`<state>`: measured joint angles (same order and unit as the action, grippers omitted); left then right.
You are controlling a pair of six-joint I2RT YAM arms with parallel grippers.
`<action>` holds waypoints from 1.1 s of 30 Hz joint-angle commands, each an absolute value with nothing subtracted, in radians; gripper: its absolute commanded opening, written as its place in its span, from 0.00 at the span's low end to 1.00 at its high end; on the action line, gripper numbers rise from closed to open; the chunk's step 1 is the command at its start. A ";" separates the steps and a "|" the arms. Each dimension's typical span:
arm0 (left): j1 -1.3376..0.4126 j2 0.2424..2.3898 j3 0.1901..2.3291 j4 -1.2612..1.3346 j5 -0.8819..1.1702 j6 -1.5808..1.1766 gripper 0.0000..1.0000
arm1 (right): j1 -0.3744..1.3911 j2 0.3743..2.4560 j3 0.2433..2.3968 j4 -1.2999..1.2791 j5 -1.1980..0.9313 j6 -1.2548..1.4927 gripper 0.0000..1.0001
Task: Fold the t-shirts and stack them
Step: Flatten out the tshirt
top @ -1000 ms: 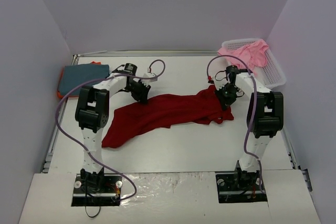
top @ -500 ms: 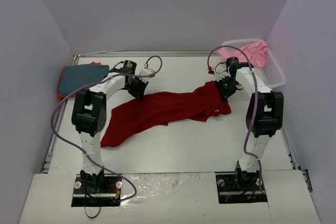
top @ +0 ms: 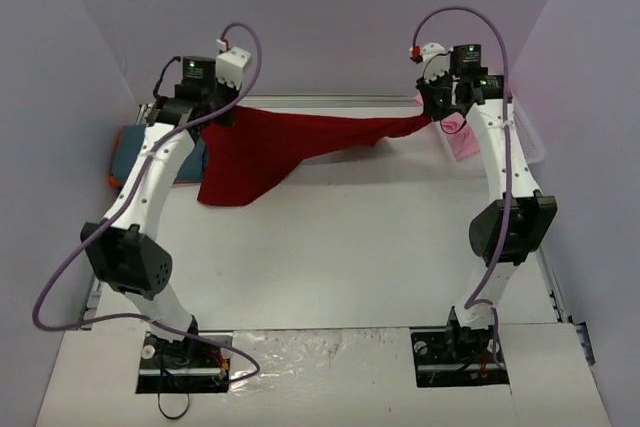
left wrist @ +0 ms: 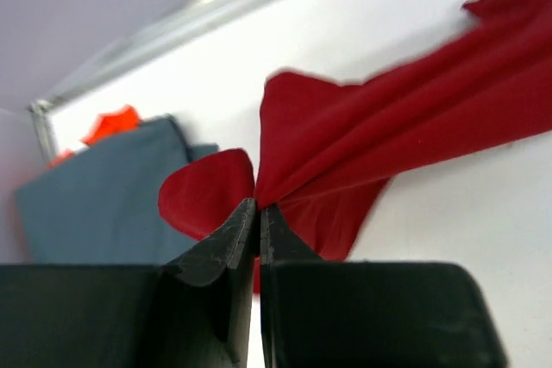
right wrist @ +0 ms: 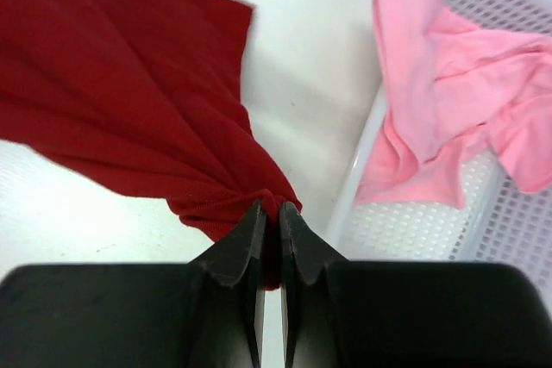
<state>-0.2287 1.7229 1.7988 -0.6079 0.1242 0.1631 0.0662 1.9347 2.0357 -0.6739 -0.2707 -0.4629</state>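
The dark red t-shirt (top: 290, 142) hangs stretched in the air between both arms, above the back of the table, its lower part drooping to the left. My left gripper (top: 222, 115) is shut on its left end; the pinched cloth (left wrist: 345, 144) fans out from the closed jaws. My right gripper (top: 432, 112) is shut on its right end, with bunched red cloth (right wrist: 129, 101) at the tips. A light pink t-shirt (right wrist: 457, 84) lies in the white basket (right wrist: 414, 230). A folded teal-blue t-shirt (left wrist: 95, 187) lies at the back left on an orange one (left wrist: 108, 122).
The white lattice basket (top: 528, 142) stands at the back right, partly behind the right arm. The folded stack (top: 125, 157) sits against the left wall. A metal rail (top: 330, 100) runs along the table's far edge.
Both grippers have risen from the table and moved back and apart, lifting the dark red t-shirt off the surface and stretching it. The left gripper closed on the cloth.
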 commanded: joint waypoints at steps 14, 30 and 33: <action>-0.224 1.147 1.551 -0.854 0.155 0.264 0.02 | 0.046 1.299 1.471 -0.689 -0.259 -0.560 0.00; -0.222 1.414 1.609 -0.660 0.100 0.177 0.02 | 0.048 1.707 1.867 -0.672 -0.273 -0.499 0.00; -0.221 1.433 1.712 -0.635 0.109 0.164 0.02 | 0.048 1.753 1.997 -0.680 -0.255 -0.477 0.00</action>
